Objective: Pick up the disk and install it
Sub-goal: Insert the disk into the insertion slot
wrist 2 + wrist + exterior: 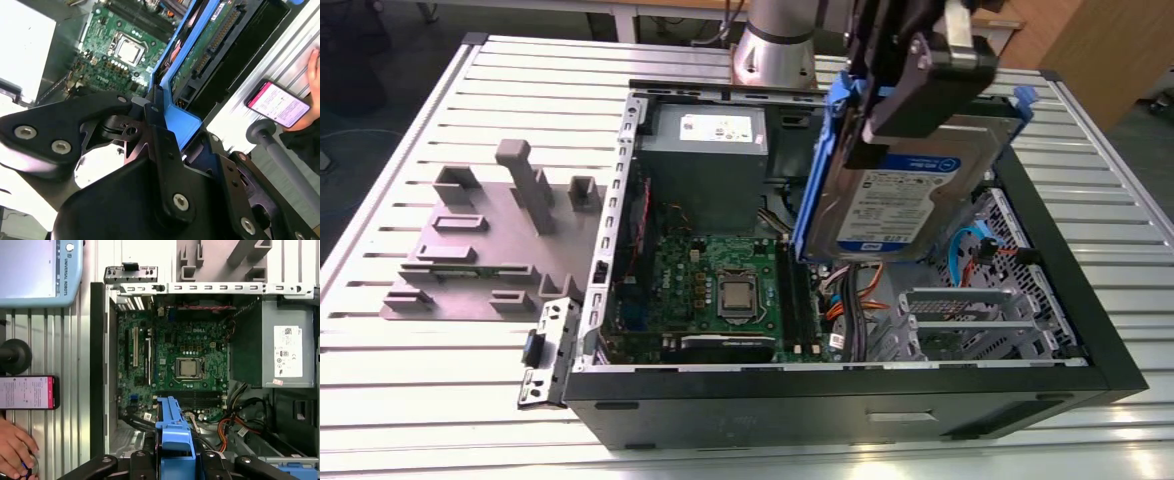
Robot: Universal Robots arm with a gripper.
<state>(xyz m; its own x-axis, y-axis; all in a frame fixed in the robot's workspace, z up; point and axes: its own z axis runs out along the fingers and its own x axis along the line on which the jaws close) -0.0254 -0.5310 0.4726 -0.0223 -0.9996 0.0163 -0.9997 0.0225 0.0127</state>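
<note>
A slatted metal table (427,400) bears an open computer case (854,400) with its green motherboard (720,270) exposed. The disk (907,205) hangs tilted above the case's interior, toward the exterior view's right, its label showing. The gripper (887,130) clamps the disk's blue carrier edge between closed jaws, and a phone (27,392) lies on the table beside the case.

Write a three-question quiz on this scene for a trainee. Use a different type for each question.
1. True or false: the disk lies flat on the table outside the computer.
2. Pick one: the gripper is A) shut on the disk, B) open and holding nothing, C) shut on a cable.
3. Fill in: the disk hangs tilted above the open computer ____.

Key: 1 false; 2 A; 3 case.
</note>
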